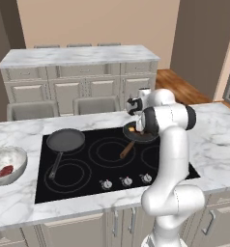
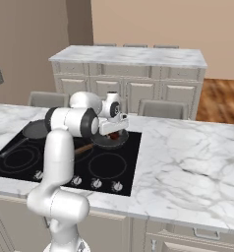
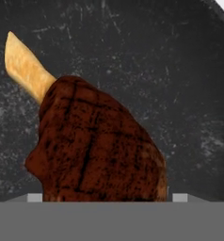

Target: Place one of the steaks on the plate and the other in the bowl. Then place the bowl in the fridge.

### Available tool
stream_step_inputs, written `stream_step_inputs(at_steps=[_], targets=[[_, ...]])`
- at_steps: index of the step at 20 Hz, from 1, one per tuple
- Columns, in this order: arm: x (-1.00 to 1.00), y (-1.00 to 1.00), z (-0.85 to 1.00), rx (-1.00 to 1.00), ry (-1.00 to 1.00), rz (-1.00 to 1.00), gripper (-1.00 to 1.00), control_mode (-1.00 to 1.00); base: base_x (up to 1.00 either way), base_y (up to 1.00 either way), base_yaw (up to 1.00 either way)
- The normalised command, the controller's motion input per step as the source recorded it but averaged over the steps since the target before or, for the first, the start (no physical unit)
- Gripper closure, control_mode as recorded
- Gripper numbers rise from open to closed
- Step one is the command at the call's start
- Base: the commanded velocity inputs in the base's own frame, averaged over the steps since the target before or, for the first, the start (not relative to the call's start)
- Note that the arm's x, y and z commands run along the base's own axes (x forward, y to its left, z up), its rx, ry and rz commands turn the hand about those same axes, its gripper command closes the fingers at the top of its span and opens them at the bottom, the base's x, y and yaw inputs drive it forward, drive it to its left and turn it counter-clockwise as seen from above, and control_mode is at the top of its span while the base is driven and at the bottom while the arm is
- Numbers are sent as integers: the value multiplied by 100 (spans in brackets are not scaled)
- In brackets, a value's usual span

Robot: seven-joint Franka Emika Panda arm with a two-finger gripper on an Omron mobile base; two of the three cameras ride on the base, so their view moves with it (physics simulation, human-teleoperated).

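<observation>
A browned, grill-marked steak [image 3: 95,146] with a pale bone end lies in the dark pan [image 1: 136,137] with a wooden handle, on the right of the cooktop. My gripper [image 3: 107,198] hangs low right over it, open, one fingertip [image 3: 35,197] standing on each side of the meat. From the right base view the gripper [image 2: 114,132] reaches down into that pan [image 2: 109,141]. At the far left the speckled bowl [image 1: 21,166] rests on the counter with a red raw steak [image 1: 6,170] inside. The plate and the fridge are out of view.
A second, empty black pan [image 1: 66,140] sits on the left burner of the black cooktop [image 1: 102,183], its handle pointing toward the front. A marble island [image 1: 78,55] with stools stands behind. Marble counter [image 2: 188,157] stretches to the right of the cooktop.
</observation>
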Motion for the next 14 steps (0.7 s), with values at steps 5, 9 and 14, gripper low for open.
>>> stream_step_inputs(at_steps=[5,9,14], targets=[[-5,1,-8,1,-5,-3,100,-100,0,0,0],[-46,12,80,6,-5,-18,100,-100,0,0,0],[-82,25,95,5,-2,-23,100,-100,0,0,0]])
